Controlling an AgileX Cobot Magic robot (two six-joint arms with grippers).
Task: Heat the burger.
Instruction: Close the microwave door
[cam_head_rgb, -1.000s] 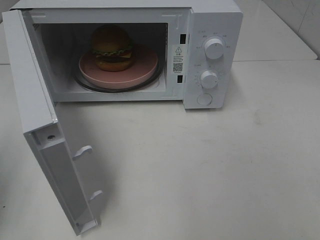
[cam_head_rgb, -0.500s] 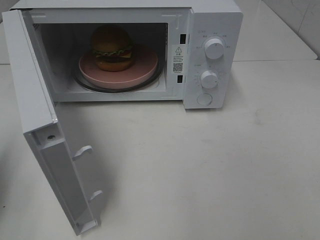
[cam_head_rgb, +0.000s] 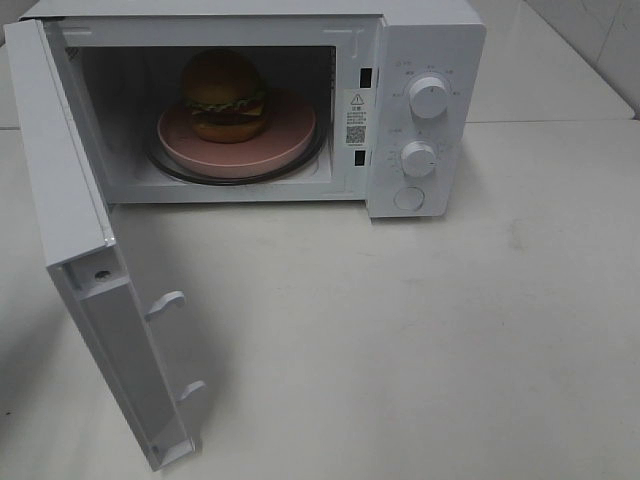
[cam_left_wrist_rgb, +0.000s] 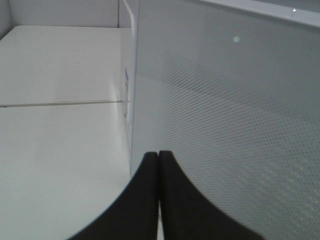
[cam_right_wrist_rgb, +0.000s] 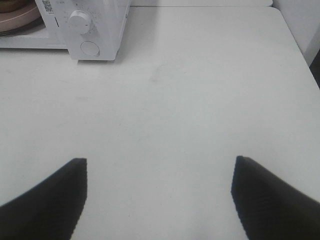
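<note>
burger (cam_head_rgb: 224, 95): inside the microwave (cam_head_rgb: 425, 40) cavity, upright, sitting on the pink plate (cam_head_rgb: 290, 130), toward the plate's back-left part. bun on top, lettuce and patty edge visible below it.
plate: flat on the glass turntable (cam_head_rgb: 165, 168) on the microwave's cavity floor. turntable rim shows as a dark ring around it.
door (cam_head_rgb: 70, 200): swung wide open on the microwave's left side. inner face toward the high camera, two latch hooks (cam_head_rgb: 166, 302) sticking out of it.
controls: upper knob (cam_head_rgb: 428, 97) and lower knob (cam_head_rgb: 418, 159) stacked on the microwave's right panel, round button (cam_head_rgb: 408, 198) just under them.
my left gripper (cam_left_wrist_rgb: 159, 155): fingers pressed together, nothing between them. tips still short of the outer face of the microwave door, with the dotted window mesh just ahead. i'm not touching the door.
my right gripper (cam_right_wrist_rgb: 160, 167): fingers spread wide, holding nothing. it hangs over the white table (cam_head_rgb: 420, 340), out in front of the microwave's control panel and well apart from it.
table: white, the microwave sits on it.
</note>
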